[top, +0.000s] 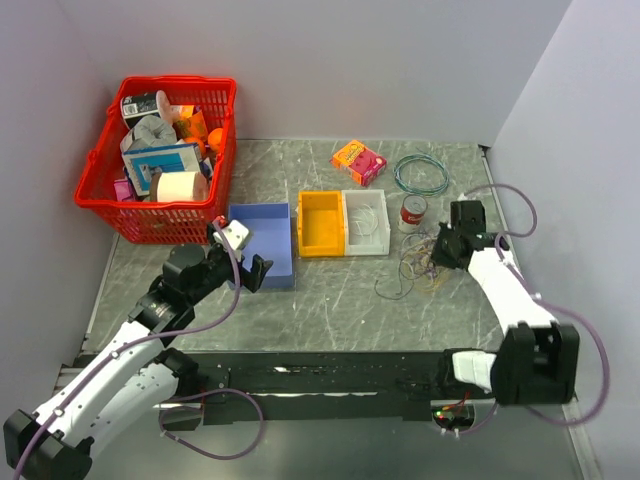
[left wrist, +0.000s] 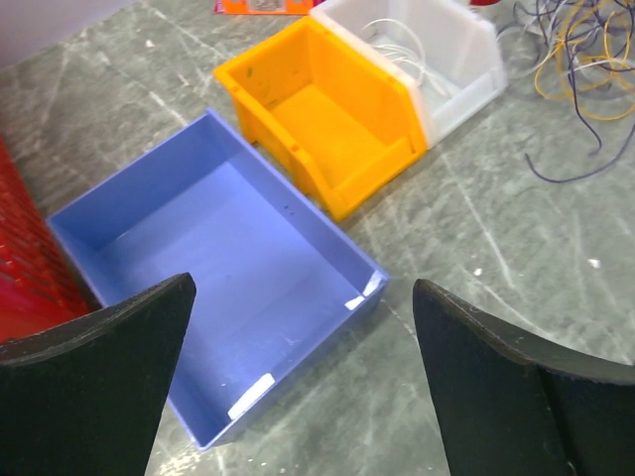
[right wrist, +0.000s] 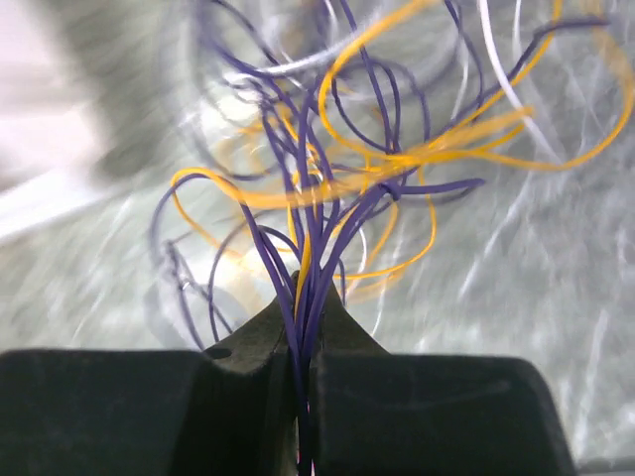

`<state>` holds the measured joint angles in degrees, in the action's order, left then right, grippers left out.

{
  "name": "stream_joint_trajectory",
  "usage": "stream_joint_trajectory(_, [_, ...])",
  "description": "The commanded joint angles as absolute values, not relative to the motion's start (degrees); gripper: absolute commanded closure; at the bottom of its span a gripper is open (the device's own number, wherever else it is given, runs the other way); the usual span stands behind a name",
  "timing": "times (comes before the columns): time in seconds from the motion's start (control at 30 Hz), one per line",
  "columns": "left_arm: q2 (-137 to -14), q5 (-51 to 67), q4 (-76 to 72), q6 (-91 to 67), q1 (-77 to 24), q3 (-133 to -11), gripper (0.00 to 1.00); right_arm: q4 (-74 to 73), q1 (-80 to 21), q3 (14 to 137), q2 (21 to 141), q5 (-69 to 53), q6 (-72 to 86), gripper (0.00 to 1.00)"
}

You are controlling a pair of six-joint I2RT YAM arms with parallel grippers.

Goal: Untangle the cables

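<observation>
At three o'clock on the table [top: 340,300], the cables [right wrist: 310,238] are pinched by the right gripper [right wrist: 303,288]; the left gripper [left wrist: 303,288] is spread.

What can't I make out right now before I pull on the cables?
- Right wrist view: how many cables the shut right gripper pinches; strands vanish between its jaws, background blurred.
- Top view: which loops cross; strands too thin, gripper covers part of the bundle.
- Left wrist view: most of the bundle, cut off by the top-right edge.
</observation>
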<state>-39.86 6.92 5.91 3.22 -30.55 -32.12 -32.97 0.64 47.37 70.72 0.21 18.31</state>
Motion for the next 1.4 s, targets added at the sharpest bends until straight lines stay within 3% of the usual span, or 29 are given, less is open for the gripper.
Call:
stream_joint_trajectory(0.0, [-38.85,12.47,3.60,0.35,-30.50,-34.19,0.01,-47.59,-5.70,57.37,60.92,3.69,15.21,1.00])
stream_joint_trajectory(0.13, [-38.50,16.43,3.08,-1.93,-30.50,-34.54,0.07,-57.11,-10.71,69.04,57.40,0.01,13.28,1.00])
stream_joint_trajectory(0.4, [-38.67,22.23,3.16,-1.67,-30.50,-36.29,0.25,-63.55,-19.41,80.59,53.53,-29.05,2.39,1.00])
stream_joint_trajectory(0.7, [-40.86,31.99,2.90,-1.84,-30.50,-38.41,0.30,-50.46,-33.83,69.97,52.73,-39.46,0.53,1.00])
stream_joint_trajectory(0.9, [-43.15,36.37,-1.82,-4.65,-31.20,-36.66,0.30,-43.19,-34.01,61.10,55.46,-39.37,-3.51,1.00])
stream_joint_trajectory(1.13, [-48.33,40.34,-10.10,-7.91,-36.73,-35.51,0.42,-24.73,-34.54,50.90,49.41,-49.74,-7.11,1.00])
stream_joint_trajectory(1.37, [-51.85,37.27,-13.09,-2.20,-38.50,-35.60,0.32,-29.07,-34.54,51.32,52.11,-45.61,-13.00,0.92])
